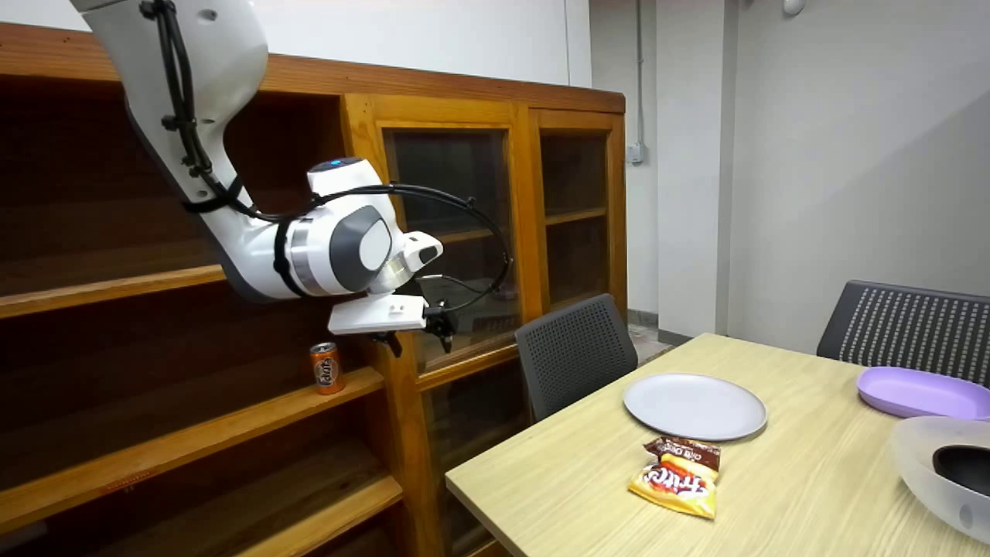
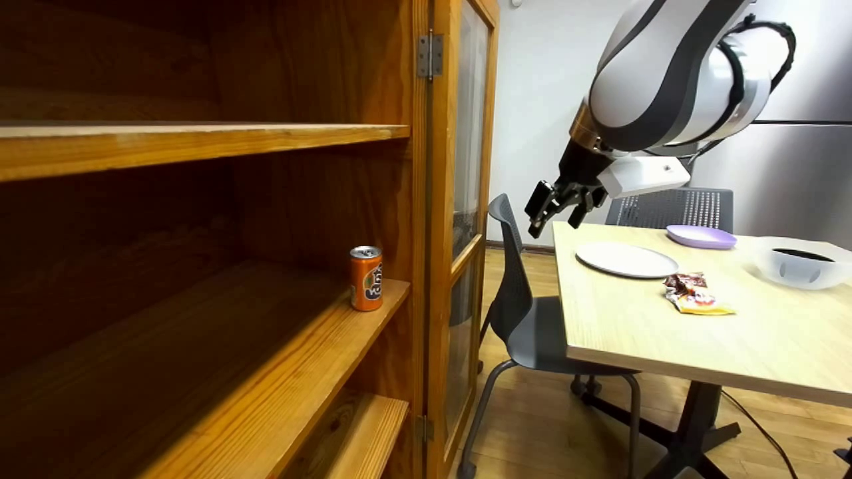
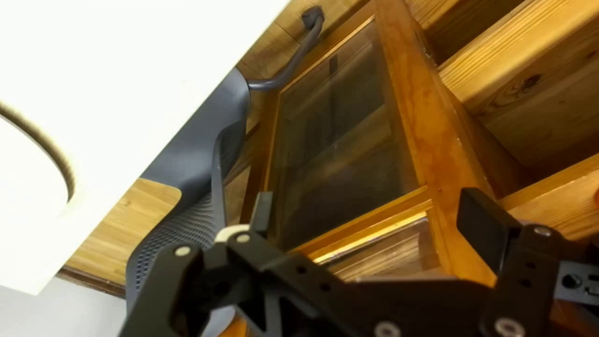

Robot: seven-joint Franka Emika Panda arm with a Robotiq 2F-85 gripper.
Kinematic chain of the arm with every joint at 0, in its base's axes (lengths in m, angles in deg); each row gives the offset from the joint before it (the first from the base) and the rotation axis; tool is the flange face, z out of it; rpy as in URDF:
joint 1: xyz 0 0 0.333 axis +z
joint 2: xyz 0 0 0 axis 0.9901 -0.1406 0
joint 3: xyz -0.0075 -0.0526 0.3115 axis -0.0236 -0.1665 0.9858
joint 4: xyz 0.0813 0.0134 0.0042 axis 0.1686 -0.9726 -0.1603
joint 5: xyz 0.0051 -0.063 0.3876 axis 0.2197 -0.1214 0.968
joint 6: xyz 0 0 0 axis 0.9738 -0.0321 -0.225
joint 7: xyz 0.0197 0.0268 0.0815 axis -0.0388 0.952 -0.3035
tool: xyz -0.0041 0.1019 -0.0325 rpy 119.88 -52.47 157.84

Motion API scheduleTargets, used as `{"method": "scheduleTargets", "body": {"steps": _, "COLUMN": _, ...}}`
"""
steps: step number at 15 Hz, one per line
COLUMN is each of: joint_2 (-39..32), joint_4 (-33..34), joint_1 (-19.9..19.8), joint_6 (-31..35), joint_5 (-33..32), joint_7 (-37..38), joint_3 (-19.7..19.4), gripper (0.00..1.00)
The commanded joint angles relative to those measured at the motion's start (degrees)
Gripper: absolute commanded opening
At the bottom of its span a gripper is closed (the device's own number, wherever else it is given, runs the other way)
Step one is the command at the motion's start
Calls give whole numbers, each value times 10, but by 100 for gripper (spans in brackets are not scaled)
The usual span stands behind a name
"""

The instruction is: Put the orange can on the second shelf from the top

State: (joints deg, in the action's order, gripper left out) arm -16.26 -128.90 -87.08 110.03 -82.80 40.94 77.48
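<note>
Pretty sure that's the orange can (image 3: 596, 197) at the wrist view's edge, but it's cropped to a sliver. In an exterior view the bowl (image 1: 919, 480) and purple tray (image 1: 916, 393) run off the right side, arm (image 1: 247, 259) off the top.

Arm (image 1: 259, 251) bent, gripper (image 3: 367, 210) tilted (spread wide)

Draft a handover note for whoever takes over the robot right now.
Gripper: open, nothing between its fingers, in the air and clear of the can.
Orange can: upright near the front edge of the second shelf from the top of the shelving unit, not counting the unit's own top.
Done: the can is on the shelf asked for, not held.
Left: apparently nothing; just avoid bumping the can.
</note>
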Motion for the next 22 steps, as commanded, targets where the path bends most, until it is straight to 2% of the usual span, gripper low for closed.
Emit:
{"method": "scheduleTargets", "body": {"steps": 1, "joint_2": 24, "joint_4": -13, "joint_1": 11, "joint_6": -12, "joint_5": -23, "joint_7": 58, "joint_3": -34, "gripper": 100}}
{"method": "scheduleTargets", "body": {"steps": 8, "joint_2": 26, "joint_4": -11, "joint_1": 16, "joint_6": -14, "joint_5": -60, "joint_7": 125, "joint_3": -77, "gripper": 100}}
{"method": "scheduleTargets", "body": {"steps": 15, "joint_2": 25, "joint_4": -5, "joint_1": 27, "joint_6": -28, "joint_5": -99, "joint_7": 181, "joint_3": -104, "gripper": 100}}
{"method": "scheduleTargets", "body": {"steps": 16, "joint_2": 6, "joint_4": -1, "joint_1": 14, "joint_6": -3, "joint_5": -77, "joint_7": 149, "joint_3": -92, "gripper": 100}}
{"method": "scheduleTargets", "body": {"steps": 22, "joint_2": 6, "joint_4": -1, "joint_1": 18, "joint_6": -5, "joint_5": -81, "joint_7": 155, "joint_3": -96, "gripper": 100}}
